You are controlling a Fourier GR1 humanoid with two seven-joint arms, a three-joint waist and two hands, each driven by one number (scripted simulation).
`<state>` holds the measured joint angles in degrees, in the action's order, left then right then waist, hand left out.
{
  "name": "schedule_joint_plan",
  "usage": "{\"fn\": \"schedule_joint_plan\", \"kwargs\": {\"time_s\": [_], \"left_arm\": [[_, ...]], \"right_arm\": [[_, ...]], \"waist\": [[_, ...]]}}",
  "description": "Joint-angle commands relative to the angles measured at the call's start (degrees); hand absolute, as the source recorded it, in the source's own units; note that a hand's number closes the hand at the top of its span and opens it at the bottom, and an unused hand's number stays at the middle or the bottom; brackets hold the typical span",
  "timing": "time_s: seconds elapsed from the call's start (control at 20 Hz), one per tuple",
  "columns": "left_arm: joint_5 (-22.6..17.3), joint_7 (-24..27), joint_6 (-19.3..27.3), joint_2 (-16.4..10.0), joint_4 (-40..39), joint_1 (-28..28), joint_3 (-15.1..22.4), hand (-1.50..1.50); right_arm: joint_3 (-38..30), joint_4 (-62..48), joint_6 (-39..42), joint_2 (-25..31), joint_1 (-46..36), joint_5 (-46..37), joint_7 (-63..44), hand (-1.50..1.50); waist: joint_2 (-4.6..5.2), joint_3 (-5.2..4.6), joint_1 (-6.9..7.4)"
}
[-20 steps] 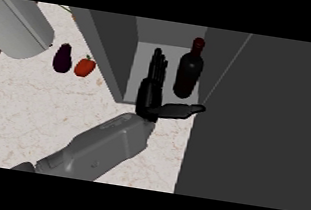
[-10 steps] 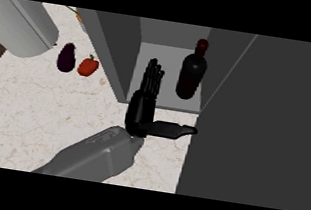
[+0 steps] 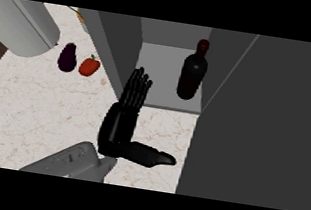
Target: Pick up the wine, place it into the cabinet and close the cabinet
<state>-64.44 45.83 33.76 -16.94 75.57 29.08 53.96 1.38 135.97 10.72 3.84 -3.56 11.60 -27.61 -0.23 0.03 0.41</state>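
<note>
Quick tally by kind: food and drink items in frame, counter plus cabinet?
Wine bottles: 1, the wine inside the cabinet
Vegetables: 2, the eggplant and the red vegetable on the counter
Total: 3; the orange sliver behind the cabinet is too hidden to count.

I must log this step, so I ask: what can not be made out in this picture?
Head view:
- The right hand: not shown; the open cabinet door fills the right side.
- The label of the bottle: too dark to tell.
- The counter under the left hand: covered by it.
</note>
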Motion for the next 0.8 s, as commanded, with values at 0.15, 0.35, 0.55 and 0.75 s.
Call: {"fn": "schedule_joint_plan", "kwargs": {"time_s": [0.15,0.35,0.55,0.75], "left_arm": [[4.8,-1.8,-3.3,-10.2,15.0,-8.8,1.6,-1.50],[4.4,-1.7,-7.1,-18.1,22.1,-14.2,0.1,1.50],[4.3,-4.1,-7.9,-22.4,28.0,-16.9,-3.8,1.50],[3.9,-0.8,-13.4,-30.1,31.4,-24.4,-5.7,1.50]], "right_arm": [[1.2,3.0,5.1,3.6,1.0,4.8,-2.4,1.50],[7.0,4.1,9.6,4.1,3.9,2.9,-0.6,1.50],[4.3,6.7,10.9,6.3,4.4,10.6,-3.9,1.50],[9.8,7.2,10.3,4.3,5.5,12.4,-6.0,1.50]], "waist": [[0.02,-0.01,-0.05],[-0.08,-0.02,0.30],[0.01,-0.01,-0.21],[-0.12,-0.04,0.38]]}}
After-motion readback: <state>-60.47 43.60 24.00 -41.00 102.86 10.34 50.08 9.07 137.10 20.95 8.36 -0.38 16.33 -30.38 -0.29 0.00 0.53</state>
